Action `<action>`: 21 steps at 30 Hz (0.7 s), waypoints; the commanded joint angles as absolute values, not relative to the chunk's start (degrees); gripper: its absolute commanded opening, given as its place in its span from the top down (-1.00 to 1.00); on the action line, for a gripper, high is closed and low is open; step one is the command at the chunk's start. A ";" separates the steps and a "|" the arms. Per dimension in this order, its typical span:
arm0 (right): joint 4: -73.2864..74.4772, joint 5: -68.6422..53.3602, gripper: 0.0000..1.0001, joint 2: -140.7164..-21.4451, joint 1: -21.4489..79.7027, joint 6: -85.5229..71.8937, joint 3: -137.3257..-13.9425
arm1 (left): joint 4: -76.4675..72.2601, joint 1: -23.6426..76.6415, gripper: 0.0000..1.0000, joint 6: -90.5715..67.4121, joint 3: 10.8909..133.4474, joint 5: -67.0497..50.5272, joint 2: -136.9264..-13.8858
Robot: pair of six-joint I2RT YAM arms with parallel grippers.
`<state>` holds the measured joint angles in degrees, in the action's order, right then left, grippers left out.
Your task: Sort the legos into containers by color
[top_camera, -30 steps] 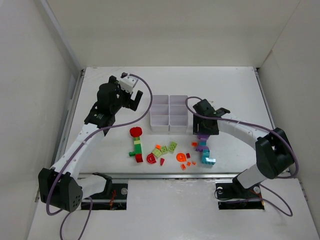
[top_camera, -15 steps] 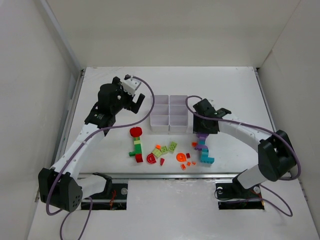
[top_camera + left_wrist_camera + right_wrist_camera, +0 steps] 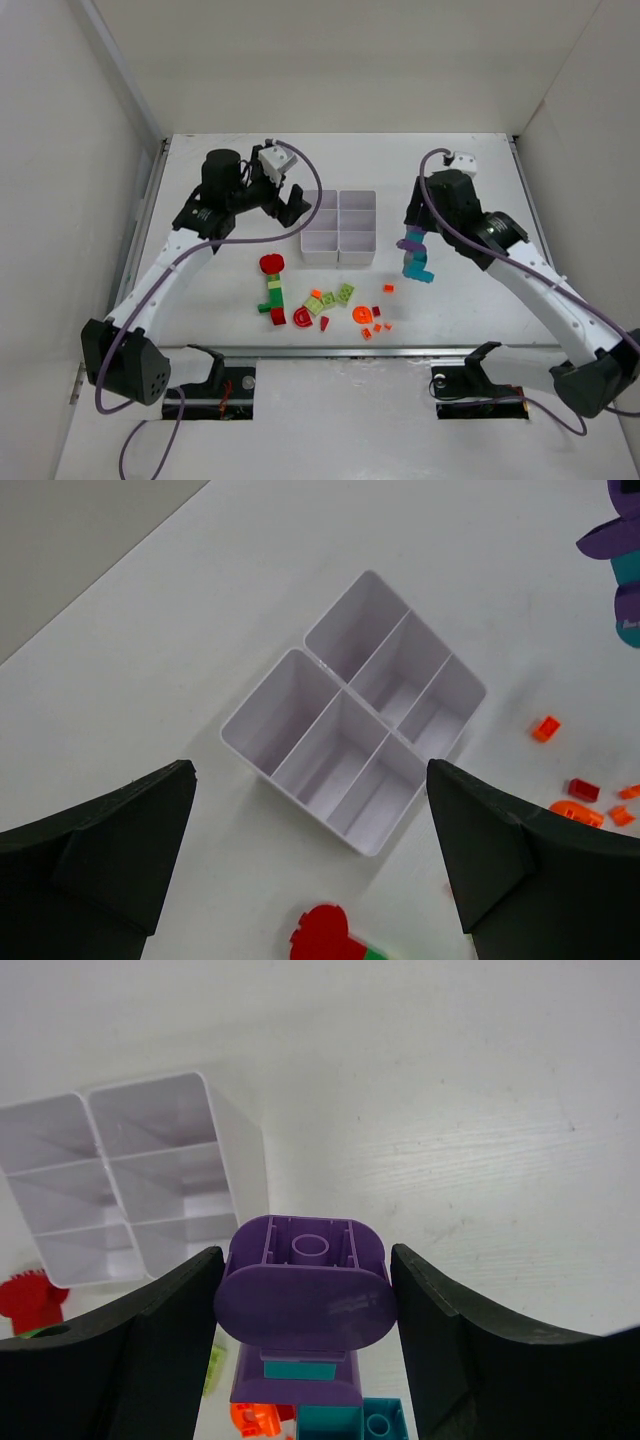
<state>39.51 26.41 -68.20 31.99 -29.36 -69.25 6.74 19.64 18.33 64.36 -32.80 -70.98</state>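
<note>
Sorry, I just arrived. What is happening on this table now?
The right gripper holds a stacked purple and teal plastic brick piece in the air, right of the white six-compartment plastic organiser. The left gripper hangs open above that organiser. Its compartments look empty; red, orange and green bricks lie loose on the table.

Bright, even light, faint soft shadows; focus mostly sharp

Containers [image 3: 339,227]: white six-compartment organiser, upright, open-topped. Legos [image 3: 322,300]: red, green and orange pieces scattered on its near side; purple-and-teal stack [image 3: 415,258] aloft to its right.
</note>
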 commanded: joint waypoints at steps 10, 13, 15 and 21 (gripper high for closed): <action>32.26 28.92 1.00 -62.23 33.05 -26.46 -72.86 | 25.40 38.93 -1.00 30.58 85.69 -8.11 -81.91; 30.86 29.44 1.00 -61.52 33.05 -25.93 -73.39 | 25.93 39.55 -1.00 32.52 85.69 -4.49 -81.21; 30.32 29.44 1.00 -60.47 33.05 -25.31 -74.00 | 25.93 39.55 -1.00 32.52 86.31 -4.48 -80.42; 28.39 28.65 1.00 -59.41 33.05 -25.31 -74.01 | 25.93 40.08 -1.00 24.91 92.44 -12.38 -82.00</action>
<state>33.87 28.56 -61.08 32.67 -25.87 -71.55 26.50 39.79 29.32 86.76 -9.34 -83.31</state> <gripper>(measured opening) 0.700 0.997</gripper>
